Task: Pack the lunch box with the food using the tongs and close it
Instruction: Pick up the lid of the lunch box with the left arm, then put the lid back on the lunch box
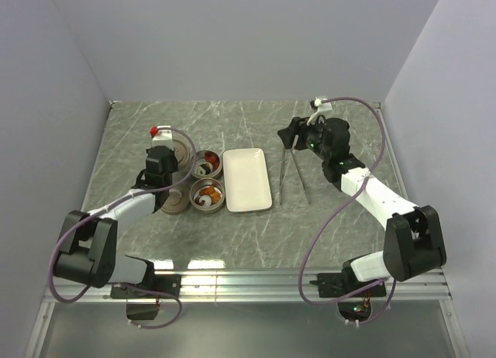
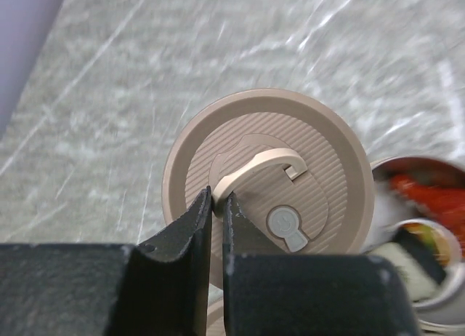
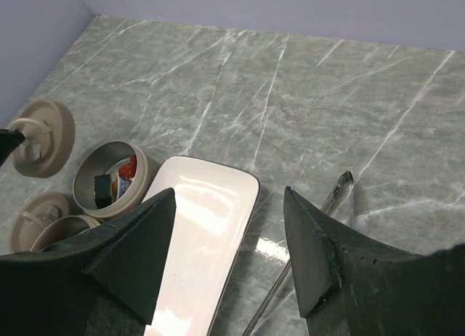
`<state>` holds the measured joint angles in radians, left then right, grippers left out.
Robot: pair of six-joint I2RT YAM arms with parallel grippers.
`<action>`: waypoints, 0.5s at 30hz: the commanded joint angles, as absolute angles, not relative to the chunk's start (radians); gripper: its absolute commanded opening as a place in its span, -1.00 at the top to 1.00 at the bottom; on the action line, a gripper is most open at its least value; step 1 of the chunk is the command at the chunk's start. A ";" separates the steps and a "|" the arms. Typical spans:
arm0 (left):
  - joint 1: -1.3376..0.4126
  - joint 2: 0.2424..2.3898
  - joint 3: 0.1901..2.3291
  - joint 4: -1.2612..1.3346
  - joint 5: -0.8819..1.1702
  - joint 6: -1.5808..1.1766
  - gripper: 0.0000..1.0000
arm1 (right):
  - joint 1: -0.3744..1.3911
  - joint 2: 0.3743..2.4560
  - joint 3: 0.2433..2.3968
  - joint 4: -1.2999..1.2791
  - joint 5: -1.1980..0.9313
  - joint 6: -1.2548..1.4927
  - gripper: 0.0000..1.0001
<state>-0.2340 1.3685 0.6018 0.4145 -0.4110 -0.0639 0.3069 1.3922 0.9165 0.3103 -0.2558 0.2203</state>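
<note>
Right now my left gripper point(image 2: 218, 203) clamps the handle point(image 2: 254, 165) of the lid point(image 2: 323, 150), the open tin point(image 2: 414, 162) lying just to its right.

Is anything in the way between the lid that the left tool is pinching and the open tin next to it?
Nothing visible does. The left tool is shut on the handle of the lid, and the open tin of food sits right beside it, nothing lying between them.

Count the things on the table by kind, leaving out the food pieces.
Tins: 2
Lids: 2
Tray: 1
Tongs: 1
Total: 6
</note>
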 commanded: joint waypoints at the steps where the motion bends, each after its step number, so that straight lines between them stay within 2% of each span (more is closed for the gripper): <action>1: -0.276 1.309 0.601 0.476 -0.443 -0.037 0.99 | 0.304 1.378 0.957 0.339 -0.255 0.230 -0.36; 4: -0.322 1.275 0.615 0.439 -0.445 -0.031 0.99 | 0.304 1.359 0.943 0.341 -0.236 0.229 -0.36; 9: -0.347 1.244 0.652 0.359 -0.333 -0.061 0.99 | 0.304 1.327 0.917 0.347 -0.210 0.230 -0.36; 15: -0.348 1.322 0.738 0.264 -0.242 -0.089 0.99 | 0.304 1.304 0.896 0.336 -0.189 0.233 -0.36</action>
